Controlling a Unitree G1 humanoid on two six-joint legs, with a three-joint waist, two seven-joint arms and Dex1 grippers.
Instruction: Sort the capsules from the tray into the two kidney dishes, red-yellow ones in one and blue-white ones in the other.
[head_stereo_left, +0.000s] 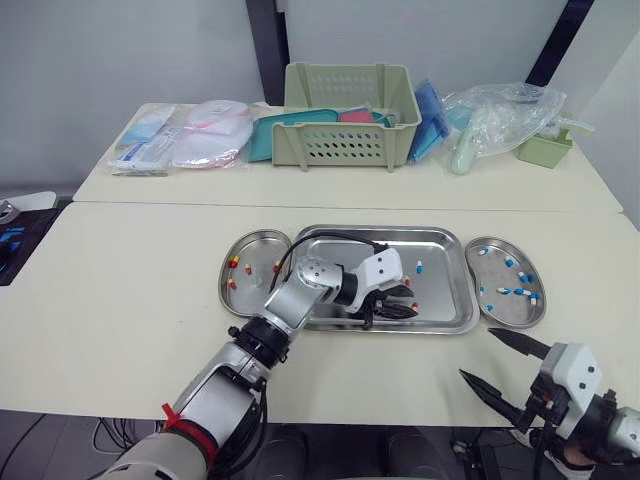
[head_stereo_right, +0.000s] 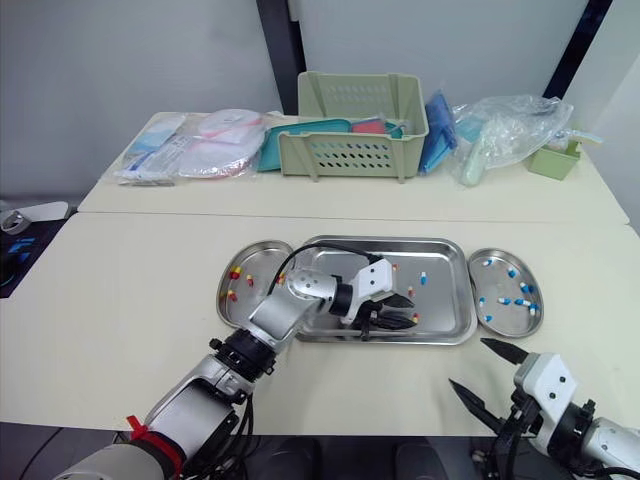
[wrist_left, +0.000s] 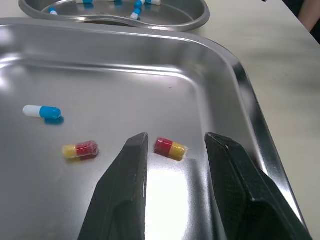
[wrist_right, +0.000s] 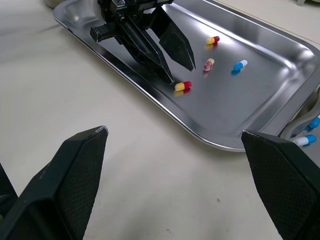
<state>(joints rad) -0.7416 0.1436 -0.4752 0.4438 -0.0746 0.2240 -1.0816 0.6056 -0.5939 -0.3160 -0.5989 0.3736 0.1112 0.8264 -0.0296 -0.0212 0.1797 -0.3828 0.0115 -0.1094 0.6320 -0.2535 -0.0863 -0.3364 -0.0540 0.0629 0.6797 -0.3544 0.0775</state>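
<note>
A steel tray lies between two kidney dishes. The left dish holds red-yellow capsules and the right dish holds blue-white ones. My left gripper is open and low inside the tray, its fingers either side of a red-yellow capsule without touching it. A second red-yellow capsule and a blue-white capsule lie further along the tray floor. My right gripper hovers open and empty over the table's front edge, right of the tray.
At the back stand a green basket, packaged supplies, a plastic bag and a small green box. Bare tabletop lies in front of the tray.
</note>
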